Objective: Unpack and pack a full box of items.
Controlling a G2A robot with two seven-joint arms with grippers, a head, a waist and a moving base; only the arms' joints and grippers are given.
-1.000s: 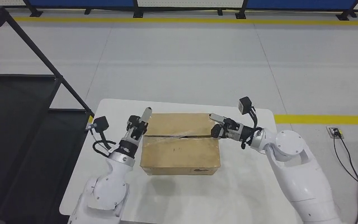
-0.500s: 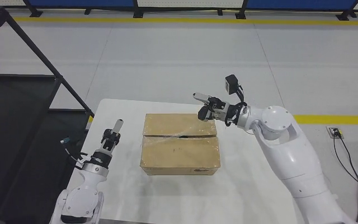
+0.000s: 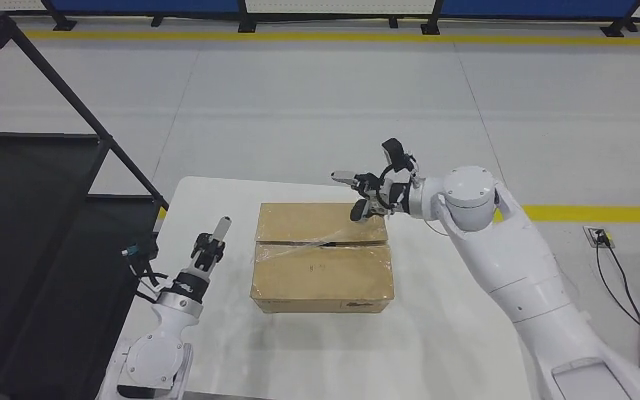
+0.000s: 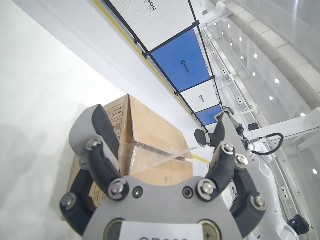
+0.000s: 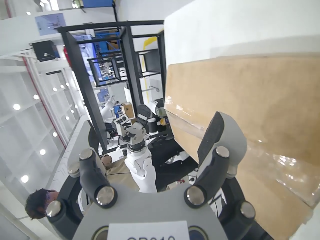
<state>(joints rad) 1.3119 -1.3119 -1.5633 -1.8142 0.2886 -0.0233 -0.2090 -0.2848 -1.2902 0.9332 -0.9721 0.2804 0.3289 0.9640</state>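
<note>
We are seeing the cardboard box (image 3: 321, 258) sitting mid-way across the white table (image 3: 440, 330), its flaps shut and hiding the contents. Clear tape (image 3: 310, 243) is running along the seam. Our left gripper (image 3: 214, 232) is hovering apart from the box's left end, fingers spread and empty. Our right gripper (image 3: 350, 194) is hanging over the far right corner, fingers parted too; whether it touches the box, we cannot tell.

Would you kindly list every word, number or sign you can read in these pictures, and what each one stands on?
Cardboard box, end face: paired upright arrows, a this-side-up sign; the print below it is too small to read.
Box top and front, top view: small dark marks, unreadable.
Wall panels: a brand wordmark, left unquoted.
Labels on the bases of the left gripper and right gripper: cut off at the picture edge, unreadable.
</note>
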